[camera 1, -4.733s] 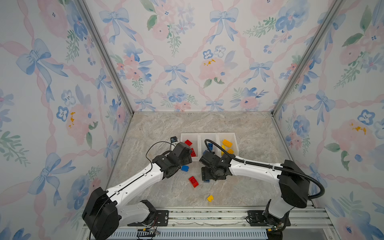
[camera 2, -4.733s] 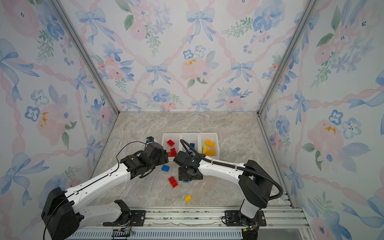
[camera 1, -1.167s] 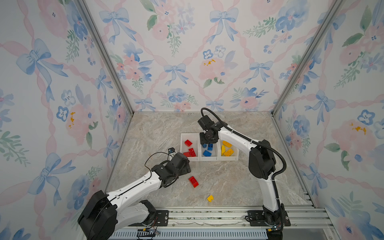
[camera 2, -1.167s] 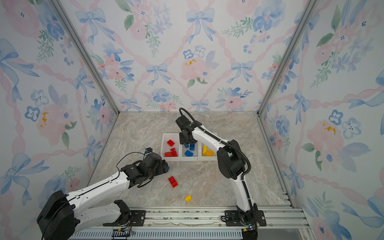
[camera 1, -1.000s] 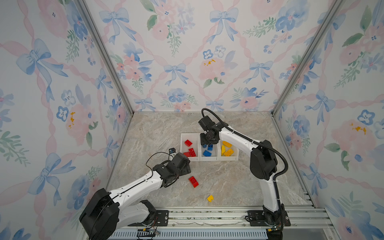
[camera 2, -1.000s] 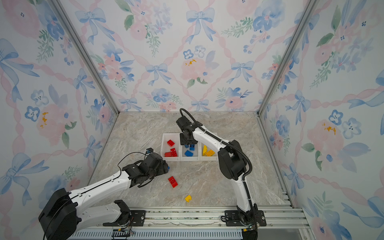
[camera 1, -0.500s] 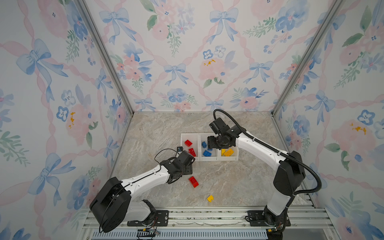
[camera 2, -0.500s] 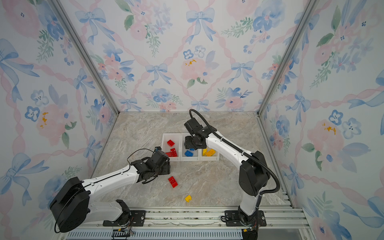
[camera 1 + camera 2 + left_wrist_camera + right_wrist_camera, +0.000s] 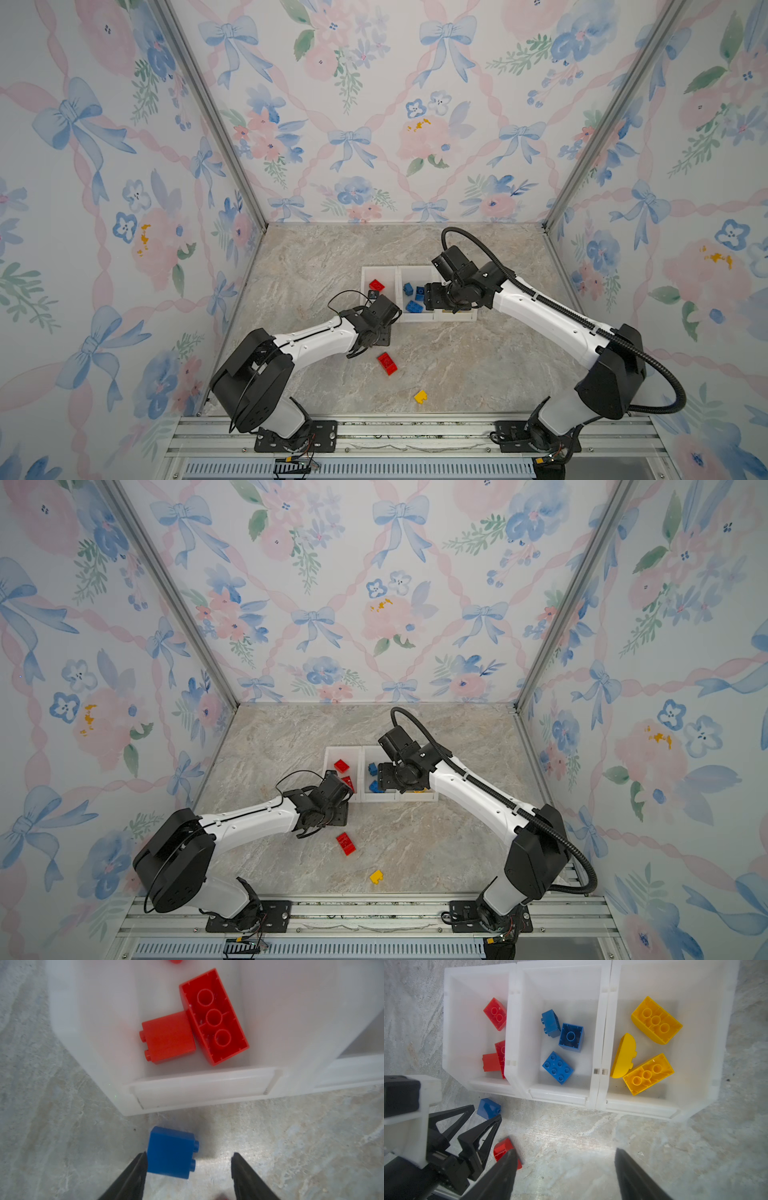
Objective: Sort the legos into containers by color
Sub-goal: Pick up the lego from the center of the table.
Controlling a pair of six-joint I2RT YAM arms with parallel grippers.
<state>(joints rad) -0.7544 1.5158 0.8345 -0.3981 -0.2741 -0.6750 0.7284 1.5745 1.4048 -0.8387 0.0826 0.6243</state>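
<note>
While the blue brick (image 9: 171, 1154) lies on the table (image 9: 457, 365) just on the near side of the left bin (image 9: 197, 1088), close to that bin's near wall but not touching it, the left claw (image 9: 189, 1155) reaches in from the near side with the brick between its jaws. The jaws stand partly apart, wider than the brick. One finger (image 9: 139, 1169) touches the brick's flat left face. The other finger stands clear of the studded face, with bare table between them, so the brick is bracketed but not clamped.

Orientation: the brick rests on its side with its studs facing right, parallel to the row of containers (image 9: 558, 1095). It is close to cubic, so no long axis can be told.

The right claw (image 9: 565, 1152) hangs spread wide and empty. In both top views it is raised above the middle of the row.

Contents of the row, left to right: three red bricks, three blue, three yellow.

Loose pieces: a red brick (image 9: 386, 363) lies near and slightly right of the left claw, its long axis running from far-left to near-right. A yellow brick (image 9: 420, 397) lies nearer again, well apart from both claws.
</note>
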